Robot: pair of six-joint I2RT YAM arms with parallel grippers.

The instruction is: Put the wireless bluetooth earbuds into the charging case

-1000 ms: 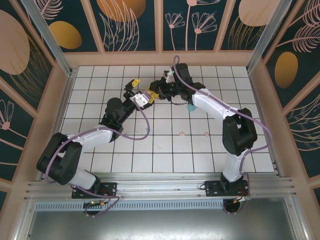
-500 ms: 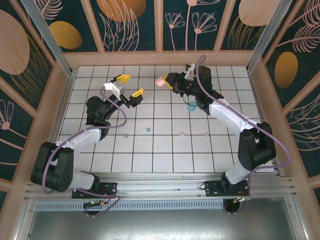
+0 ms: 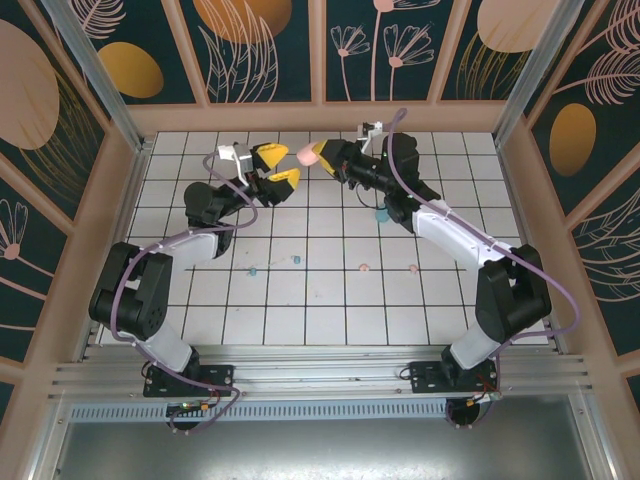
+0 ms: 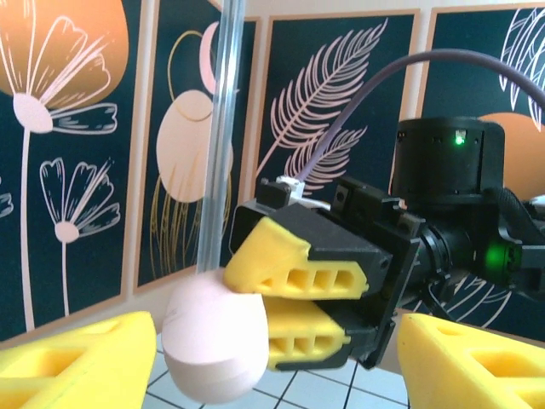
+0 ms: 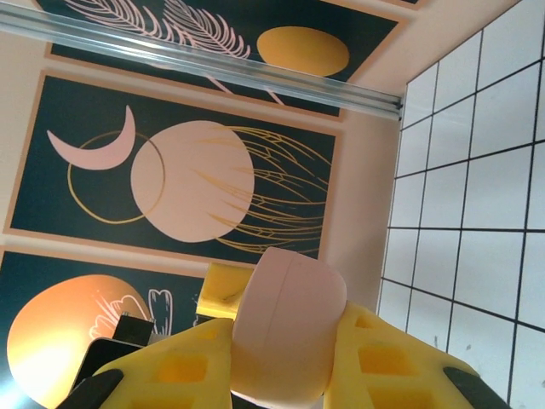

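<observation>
Overhead view: both arms are stretched toward the far middle of the tiled floor (image 3: 330,310), and the grippers are raised and face each other.

- A pink case (image 3: 304,157) is clamped in the right gripper (image 3: 314,155), with one yellow finger on each side. In the right wrist view the rounded shell is seen wedged between the pads. A seam line runs across it and the lid appears closed.
- The left gripper (image 3: 286,166) is held just left of the case, with its jaws apart and nothing gripped. In the left wrist view its yellow fingers (image 4: 77,362) are seen at the two bottom corners. The case is framed between and beyond them, and no contact can be made out.

On the floor:

- A teal case (image 3: 381,213) is set right of centre, close under the right arm.
- One teal earbud (image 3: 252,270) is found left of centre. A second teal earbud (image 3: 296,260) lies just to its right and slightly farther back.
- A pink earbud (image 3: 365,267) lies right of centre, nearer than the teal case and well apart from it.
- A pale speck (image 3: 414,268) is noted farther right. It is too small to identify.

All three earbuds are loose on the tiles, outside both cases.
</observation>
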